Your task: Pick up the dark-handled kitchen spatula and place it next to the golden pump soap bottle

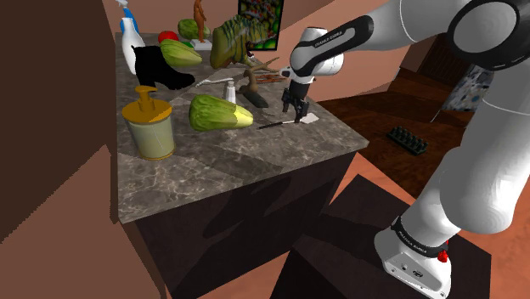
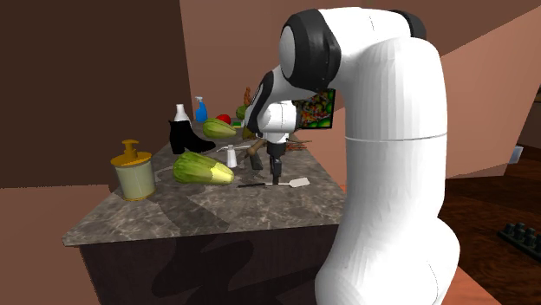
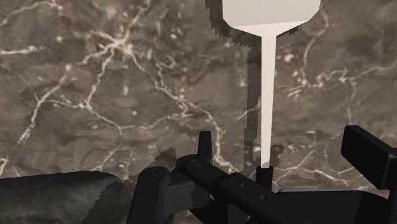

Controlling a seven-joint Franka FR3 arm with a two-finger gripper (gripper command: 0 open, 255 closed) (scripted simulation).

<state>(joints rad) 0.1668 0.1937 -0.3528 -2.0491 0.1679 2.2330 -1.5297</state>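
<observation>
The spatula [image 1: 287, 122] lies flat on the marble counter [image 1: 255, 161], with its white blade [image 1: 308, 119] toward the shoulder view's right and its dark handle [image 1: 272, 125] toward the left. My gripper [image 1: 297, 110] hangs just above its middle, pointing down. In the wrist view the pale shaft [image 3: 266, 95] runs from the blade [image 3: 270, 13] down between my open fingers [image 3: 368, 151], which do not touch it. The golden pump soap bottle [image 1: 149, 127] stands near the counter's front left; in the second exterior view the bottle [image 2: 133, 171] is well left of the spatula [image 2: 276, 183] and gripper [image 2: 275, 171].
A green cabbage [image 1: 219, 113] lies between bottle and spatula. Behind it stand a black boot [image 1: 161, 68], a small shaker [image 1: 228, 89], a spray bottle [image 1: 132, 38], a dinosaur figure [image 1: 233, 42] and more produce. The counter's edge [image 1: 357, 143] drops off just right of the blade.
</observation>
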